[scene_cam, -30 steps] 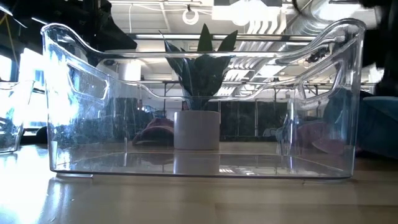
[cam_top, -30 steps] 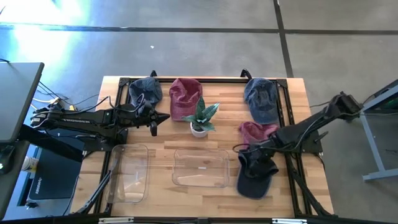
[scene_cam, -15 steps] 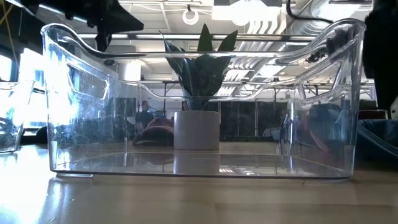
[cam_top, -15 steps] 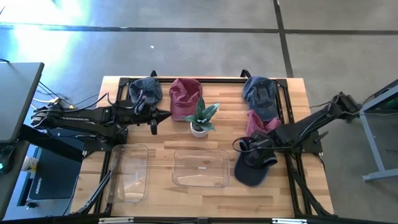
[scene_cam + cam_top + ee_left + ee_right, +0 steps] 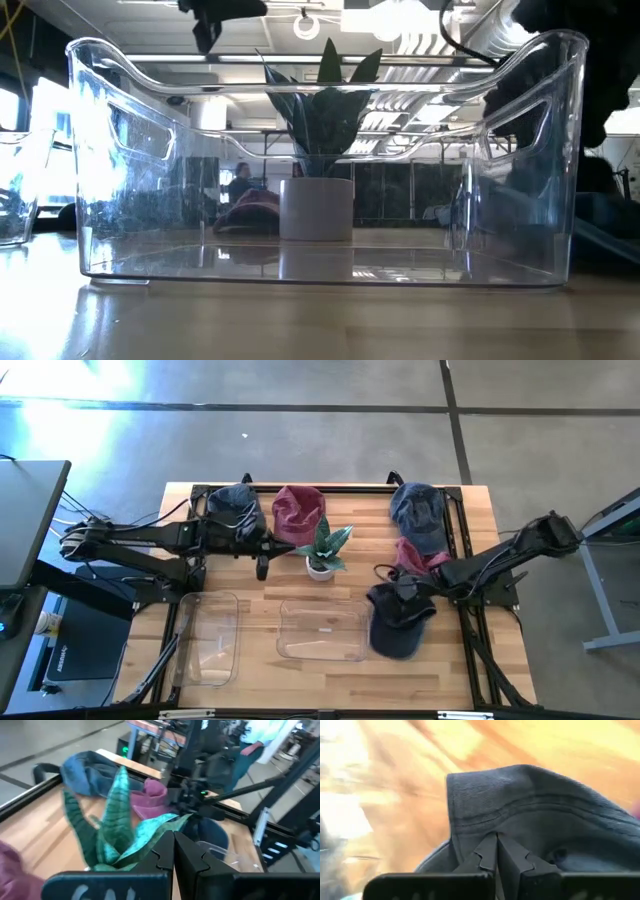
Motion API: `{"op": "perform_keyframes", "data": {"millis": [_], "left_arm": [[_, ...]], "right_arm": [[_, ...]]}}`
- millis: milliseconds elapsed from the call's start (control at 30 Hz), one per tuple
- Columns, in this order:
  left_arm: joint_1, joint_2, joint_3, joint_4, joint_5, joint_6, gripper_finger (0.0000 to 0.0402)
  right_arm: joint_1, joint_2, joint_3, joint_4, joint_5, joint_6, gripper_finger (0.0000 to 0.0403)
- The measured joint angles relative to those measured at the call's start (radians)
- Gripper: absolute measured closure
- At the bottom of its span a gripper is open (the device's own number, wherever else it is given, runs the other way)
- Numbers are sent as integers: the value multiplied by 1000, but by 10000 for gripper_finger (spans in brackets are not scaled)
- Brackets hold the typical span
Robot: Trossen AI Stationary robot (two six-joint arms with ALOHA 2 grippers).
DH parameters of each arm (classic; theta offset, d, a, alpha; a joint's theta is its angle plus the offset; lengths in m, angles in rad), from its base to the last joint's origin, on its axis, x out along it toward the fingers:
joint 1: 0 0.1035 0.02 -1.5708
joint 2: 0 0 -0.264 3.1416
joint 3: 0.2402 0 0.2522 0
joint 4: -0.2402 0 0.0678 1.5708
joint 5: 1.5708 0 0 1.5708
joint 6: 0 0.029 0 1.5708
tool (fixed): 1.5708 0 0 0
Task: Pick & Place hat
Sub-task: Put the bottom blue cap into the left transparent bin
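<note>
Right fingers point(image 5: 404, 591) pinch the dark hat point(image 5: 398, 622) beside the clear bin point(image 5: 322, 630)

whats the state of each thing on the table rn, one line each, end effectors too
right end effector: shut on the dark navy hat
dark navy hat: held, lying beside the centre bin
left end effector: shut, empty, near the plant
centre clear bin: upright, empty
left clear bin: upright, empty
potted plant: upright
maroon hat: lying at the table's back
grey-blue hat: lying back left
blue hat: lying back right
pink hat: lying, partly under the right arm
</note>
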Motion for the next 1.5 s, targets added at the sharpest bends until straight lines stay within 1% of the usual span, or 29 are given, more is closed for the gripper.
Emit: {"op": "perform_keyframes", "data": {"millis": [67, 133, 233, 300, 367, 500, 567, 633, 700, 800, 867, 967, 1033, 1100, 1133, 1200, 1300, 1333, 1433, 1500], "left_arm": [[0, 23, 9, -3, 19, 0, 402], [0, 37, 15, -6, 26, 0, 402], [0, 43, 23, -4, 45, -2, 402], [0, 42, 24, 5, 44, -7, 402], [-1, 42, 24, 5, 44, -7, 402], [-16, 42, 37, -5, 31, -19, 402], [-31, 42, 54, -3, 22, -19, 402], [-49, 46, 70, 0, 11, -9, 402], [-62, 67, 87, 1, -5, 3, 402], [-74, 77, 99, -11, -10, 27, 402], [-74, 82, 108, 8, -9, 33, 402], [-73, 91, 106, -7, -10, 25, 402], [-73, 91, 104, -8, -10, 18, 402], [-73, 88, 105, -1, -10, 18, 402], [-73, 89, 105, -1, -14, 18, 402], [-73, 90, 105, -3, -29, 18, 402], [-73, 89, 105, -2, -50, 18, 402], [-73, 89, 105, -3, -57, 18, 402], [-74, 89, 105, -3, -72, 15, 402], [-85, 89, 105, -3, -87, 2, 402]], "right_arm": [[-27, -6, -45, 62, -12, 4, 399], [-47, -20, -59, 59, -27, 12, 401], [-55, -54, -23, 34, -80, -20, 400], [-51, -80, 41, 2, -115, -58, 401], [-45, -90, 121, -128, -116, -59, 401], [-40, -67, 272, -489, -30, -72, 401], [-55, -63, 331, -654, -14, -84, 396], [-85, -60, 367, -825, -38, -86, 385], [-127, -63, 378, -934, -103, -118, 364], [-189, -73, 318, -935, -225, -196, 313], [-220, -73, 262, -883, -252, -243, 271], [-248, -74, 181, -728, -260, -304, 221], [-253, -77, 144, -605, -290, -332, 210], [-255, -76, 124, -543, -293, -336, 223], [-255, -76, 120, -533, -285, -336, 240], [-254, -77, 116, -537, -265, -347, 288], [-254, -76, 118, -545, -232, -400, 374], [-254, -75, 128, -561, -222, -421, 388], [-251, -72, 213, -693, -144, -426, 379], [-235, -73, 306, -817, -37, -425, 382]]}}
